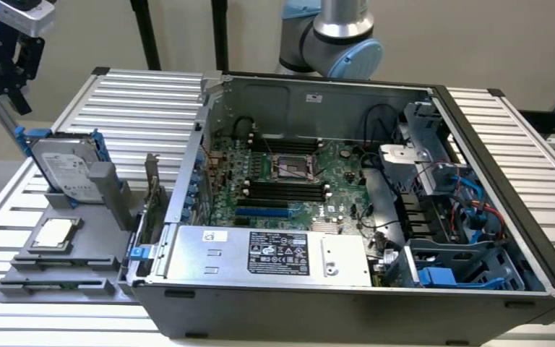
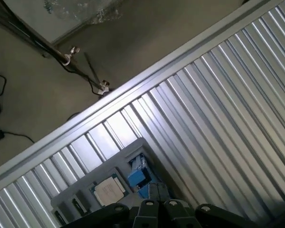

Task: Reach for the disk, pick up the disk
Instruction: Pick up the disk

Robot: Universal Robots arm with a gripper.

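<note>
Exterior view material places the end effector (image 1: pixel 6 97) high at the exterior view's left, above and slightly behind the disk (image 1: pixel 66 170), well apart from it and touching nothing. Its two black fingers (image 1: pixel 27 72) are closed together, with nothing between them, so it is judged shut and empty. The reach is therefore judged to be only partly made: the approach has not yet been closed and no grasp has been taken, so the pick-up is left wholly undone. The disk is found standing on edge, tilted back, in the rear slot of a grey holder (image 1: pixel 104 191) on the ribbed metal bench (image 1: pixel 138 101), just beside the open computer case (image 1: pixel 355 311) on the exterior view's left; its blue carrier frame (image 1: pixel 37 136) is visible around its upper edge. In front of it in the same holder a small square silver chip (image 1: pixel 54 233) is laid flat on a grey tray, and the frontmost slots (image 1: pixel 56 285) hold something thin and dark that cannot be identified. Inside the case a motherboard (image 1: pixel 287 173) is mounted on the floor, a silver power supply with a black label (image 1: pixel 277 253) is seated along the near wall, and blue cables (image 1: pixel 470 210) are routed past the drive cage on the exterior view's right. In the wrist view the chip (image 2: pixel 107 192) and the bench slats (image 2: pixel 218 118) are seen below the camera.
</note>
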